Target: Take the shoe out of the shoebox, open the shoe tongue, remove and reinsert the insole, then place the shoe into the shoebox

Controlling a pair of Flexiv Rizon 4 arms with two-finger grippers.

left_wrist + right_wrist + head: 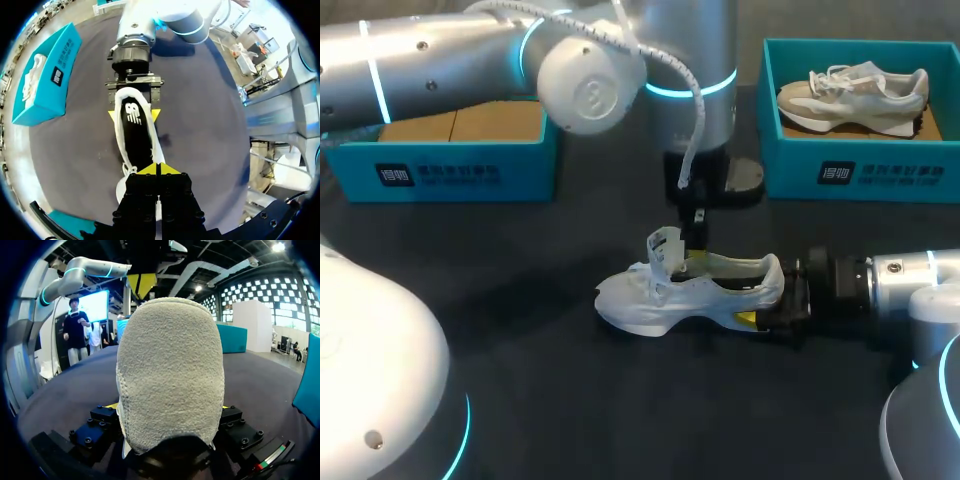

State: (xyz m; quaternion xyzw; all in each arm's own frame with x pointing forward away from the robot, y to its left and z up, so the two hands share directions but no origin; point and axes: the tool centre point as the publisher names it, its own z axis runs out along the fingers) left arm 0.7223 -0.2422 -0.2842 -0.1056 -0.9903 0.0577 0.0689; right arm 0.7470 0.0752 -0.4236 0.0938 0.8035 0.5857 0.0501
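Yellow tips of the left gripper (156, 170) are drawn tight together, hanging straight over the white shoe (690, 290) just behind its raised tongue (665, 248). Whether a sliver of tongue or lace is nipped between them, I cannot tell. Directly below the tips, the shoe's mouth lies open, and the left wrist view looks down into it at the black insole (136, 135), flat in its bed.

The shoe stands sole-down on the dark table (550, 400), out of any box. Its long axis runs across the table. The toe points toward my left side and the heel toward my right. At the heel, the right gripper (133, 114) is clamped on the shoe, one yellow tip on each flank. The right wrist view shows little but the pale heel counter wedged between its fingers.

That leaves the job split plainly, as I judge it. The right arm is the anchor at the heel, and the left arm is the nearer to the opening, which lies just under its tips. A pull on the insole would probably have to come up and back along the shoe's length.

Well apart, at the far edge, sit two teal shoeboxes. The left shoebox (450, 170) shows only bare cardboard inside. The right shoebox (860, 172) holds a beige sneaker (855, 95).
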